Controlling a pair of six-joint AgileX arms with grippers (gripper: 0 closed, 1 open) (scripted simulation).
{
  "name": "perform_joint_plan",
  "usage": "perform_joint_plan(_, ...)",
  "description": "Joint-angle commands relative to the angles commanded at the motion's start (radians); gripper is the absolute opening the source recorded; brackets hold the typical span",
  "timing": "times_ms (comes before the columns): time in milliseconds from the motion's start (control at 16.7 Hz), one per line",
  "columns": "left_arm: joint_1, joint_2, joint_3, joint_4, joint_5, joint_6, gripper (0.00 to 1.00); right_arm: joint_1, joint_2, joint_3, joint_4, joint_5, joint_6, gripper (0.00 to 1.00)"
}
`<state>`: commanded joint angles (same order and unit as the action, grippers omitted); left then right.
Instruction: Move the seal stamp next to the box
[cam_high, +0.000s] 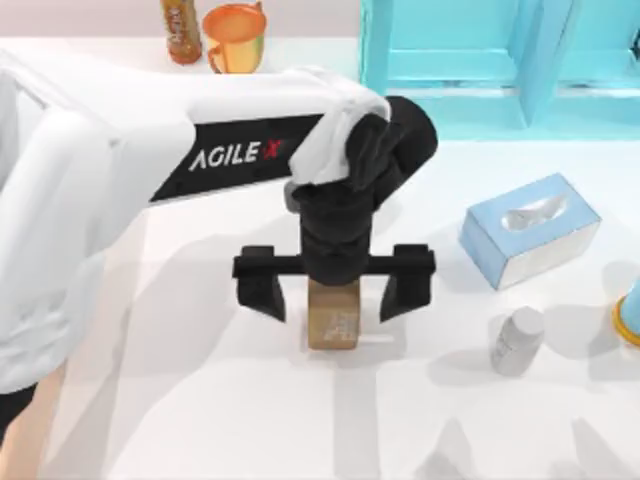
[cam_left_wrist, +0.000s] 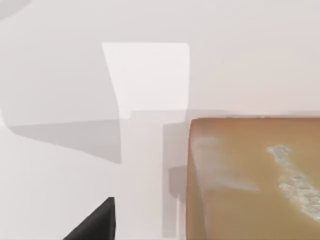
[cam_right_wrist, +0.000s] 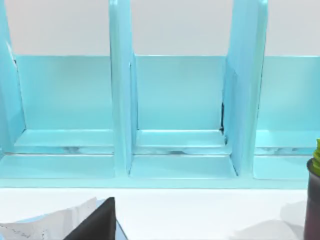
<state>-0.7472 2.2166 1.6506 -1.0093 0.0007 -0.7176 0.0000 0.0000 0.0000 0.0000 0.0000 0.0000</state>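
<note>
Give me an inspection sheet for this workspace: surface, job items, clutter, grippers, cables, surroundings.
Surface: white table, shadowed.
Job's things: seal stamp lies on the table between the left gripper's fingers; box: light-blue tissue box on the table, right of the stamp.
Clutter: white pill bottle, orange cup, orange bottle.
Grippers: left gripper open, straddling the stamp; right: finger tip seen, facing the rack.
Cables: nothing seen.
Surroundings: light-blue divider rack at the table's back.

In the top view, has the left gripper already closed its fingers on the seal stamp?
No: the left gripper hangs over the seal stamp with its fingers spread wide, clear of the block on both sides.
</note>
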Motion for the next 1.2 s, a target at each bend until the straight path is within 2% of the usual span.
perform_joint_plan(120,0.0,0.0,0.0,0.0,0.0,0.0,1.0,0.0,0.0,0.0,0.0,0.0,0.0,1.0)
perform_joint_plan(900,0.0,0.0,0.0,0.0,0.0,0.0,0.02,0.0,0.0,0.0,0.0,0.0,0.0,1.0)
perform_joint_plan(1200,0.0,0.0,0.0,0.0,0.0,0.0,0.0,0.0,0.0,0.0,0.0,0.0,0.0,1.0)
